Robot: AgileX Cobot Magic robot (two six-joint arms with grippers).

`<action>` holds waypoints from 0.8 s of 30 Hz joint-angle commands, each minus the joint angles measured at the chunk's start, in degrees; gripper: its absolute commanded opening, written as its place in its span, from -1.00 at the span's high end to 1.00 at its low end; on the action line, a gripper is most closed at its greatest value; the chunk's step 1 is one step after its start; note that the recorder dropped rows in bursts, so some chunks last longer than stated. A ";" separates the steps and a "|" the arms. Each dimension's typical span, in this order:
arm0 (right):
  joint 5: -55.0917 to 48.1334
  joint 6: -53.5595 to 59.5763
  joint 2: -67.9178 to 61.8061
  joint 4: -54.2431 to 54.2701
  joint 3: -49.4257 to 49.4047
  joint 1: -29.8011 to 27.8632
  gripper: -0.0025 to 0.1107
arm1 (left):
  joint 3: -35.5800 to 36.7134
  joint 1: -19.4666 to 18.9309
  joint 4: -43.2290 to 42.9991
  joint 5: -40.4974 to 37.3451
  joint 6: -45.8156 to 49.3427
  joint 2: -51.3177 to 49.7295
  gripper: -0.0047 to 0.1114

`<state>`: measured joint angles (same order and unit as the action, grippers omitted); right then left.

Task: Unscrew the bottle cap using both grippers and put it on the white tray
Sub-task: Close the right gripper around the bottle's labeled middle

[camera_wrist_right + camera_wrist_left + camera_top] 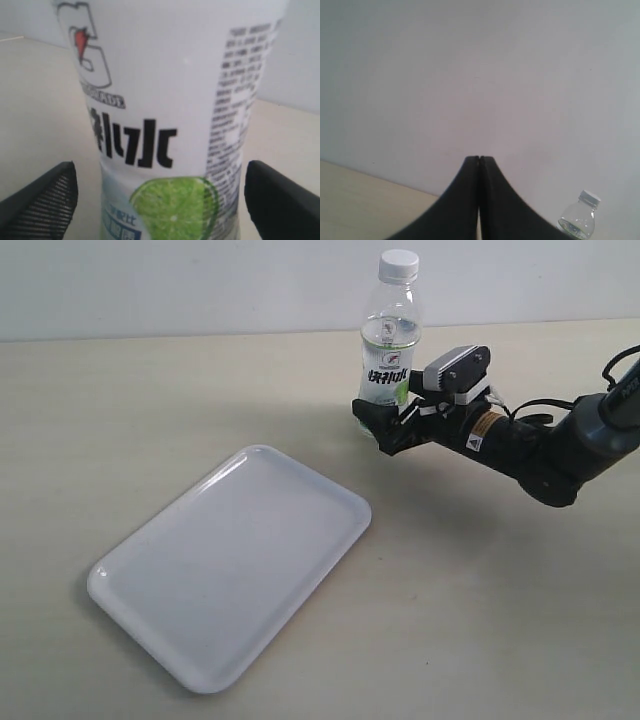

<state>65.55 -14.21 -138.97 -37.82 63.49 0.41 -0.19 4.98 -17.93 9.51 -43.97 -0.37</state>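
Observation:
The bottle (390,340) stands upright on the table at the back, its white cap (399,264) screwed on top. My right gripper (388,414) is open around the bottle's lower part. In the right wrist view the labelled bottle (165,115) fills the space between the two black fingers (47,200), with a narrow gap on each side. My left gripper (479,160) is shut with nothing in it and is out of the exterior view. It looks towards the wall, with the bottle (578,221) and cap (590,198) far off at the frame's corner. The white tray (230,565) lies empty at the front left.
The right arm (540,445) reaches in from the right edge, low over the beige table (480,610). A pale wall (200,285) rises behind the table's far edge.

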 commanded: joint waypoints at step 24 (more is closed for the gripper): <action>-1.62 0.43 0.14 0.35 2.76 0.22 -0.49 | 0.19 0.32 0.37 -0.03 -1.25 0.37 0.92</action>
<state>63.81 -13.85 -139.06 -37.46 65.99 0.41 -0.19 4.98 -17.83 9.51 -44.55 -0.37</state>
